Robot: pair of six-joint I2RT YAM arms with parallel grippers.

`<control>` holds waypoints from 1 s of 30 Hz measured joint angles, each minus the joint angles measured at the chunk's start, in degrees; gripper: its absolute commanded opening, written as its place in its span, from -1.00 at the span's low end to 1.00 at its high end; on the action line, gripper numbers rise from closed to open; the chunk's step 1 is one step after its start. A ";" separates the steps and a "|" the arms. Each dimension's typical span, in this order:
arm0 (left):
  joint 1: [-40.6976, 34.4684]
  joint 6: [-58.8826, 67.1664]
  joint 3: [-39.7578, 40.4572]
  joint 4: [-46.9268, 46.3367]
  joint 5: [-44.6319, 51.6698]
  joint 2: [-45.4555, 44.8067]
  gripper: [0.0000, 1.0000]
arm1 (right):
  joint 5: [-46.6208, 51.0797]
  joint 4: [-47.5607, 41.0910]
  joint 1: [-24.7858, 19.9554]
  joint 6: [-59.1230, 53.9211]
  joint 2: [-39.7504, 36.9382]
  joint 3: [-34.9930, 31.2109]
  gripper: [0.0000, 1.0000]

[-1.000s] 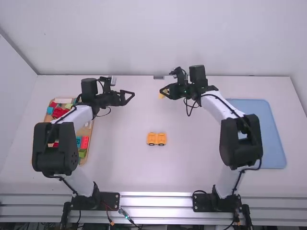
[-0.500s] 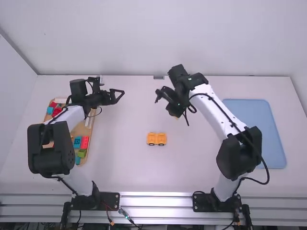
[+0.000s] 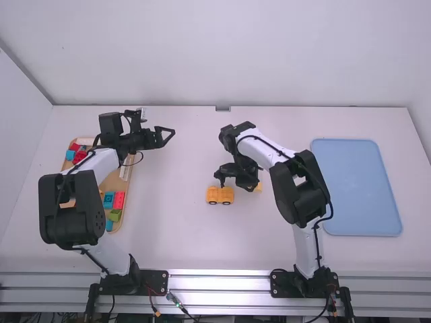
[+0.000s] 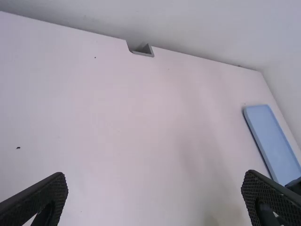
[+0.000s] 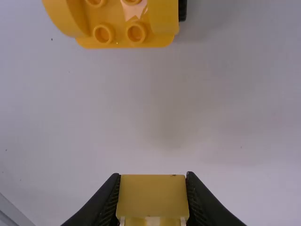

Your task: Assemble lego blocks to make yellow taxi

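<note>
Right pincer (image 3: 252, 186) clenched on yellow block (image 5: 153, 197), near yellow toy car (image 3: 219, 195) on bench (image 3: 168, 235); left pincer (image 3: 170, 134) released, fingers (image 4: 51, 193) wide apart.

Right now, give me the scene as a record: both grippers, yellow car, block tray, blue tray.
left gripper: open, above the table
right gripper: shut on a yellow block
yellow car: on the table, studs bare, held block not on it
block tray: left side, coloured blocks inside
blue tray: right side
</note>
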 measured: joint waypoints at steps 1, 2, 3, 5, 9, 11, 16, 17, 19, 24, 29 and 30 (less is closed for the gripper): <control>0.02 0.00 0.02 -0.07 0.00 0.00 0.98 | -0.24 0.24 0.02 -0.20 0.00 -0.02 -1.00; 0.00 0.00 0.02 -0.07 -0.02 0.00 0.98 | -0.70 0.83 0.00 -0.33 0.00 -0.02 -1.00; 0.02 0.00 0.00 -0.04 0.00 0.00 0.98 | -1.29 2.12 -0.11 -0.50 0.00 -0.37 -1.00; 0.00 0.02 0.02 -0.07 -0.02 0.00 0.98 | -1.64 3.30 -0.20 -0.46 0.00 -1.01 -1.00; 0.00 0.17 0.02 -0.07 0.00 0.00 0.98 | -0.92 6.05 -0.33 1.79 0.00 -4.17 -1.00; 0.00 0.17 0.02 -0.09 0.00 0.00 0.98 | -0.04 6.91 -0.17 2.32 -0.02 -5.68 -1.00; 0.00 0.17 0.02 -0.46 0.02 0.00 0.98 | 0.76 9.84 -0.02 2.19 0.00 -9.57 -1.00; 0.00 0.20 0.02 -0.52 0.00 0.00 0.98 | 0.68 10.32 -0.02 2.23 0.00 -10.01 -1.00; 0.00 0.17 0.00 -0.76 0.00 0.00 0.98 | 0.33 10.38 -0.02 2.14 0.00 -10.25 -1.00; 0.00 0.17 0.02 -1.16 0.00 0.00 0.98 | -1.01 11.23 -0.02 2.32 0.00 -10.25 -0.40; -0.04 0.17 0.02 -1.20 0.00 0.00 0.98 | -1.55 12.00 -0.02 3.80 0.00 -10.25 0.98; -0.07 0.17 0.00 -1.25 0.00 0.00 0.98 | -1.60 11.98 -0.02 3.85 0.00 -10.25 0.98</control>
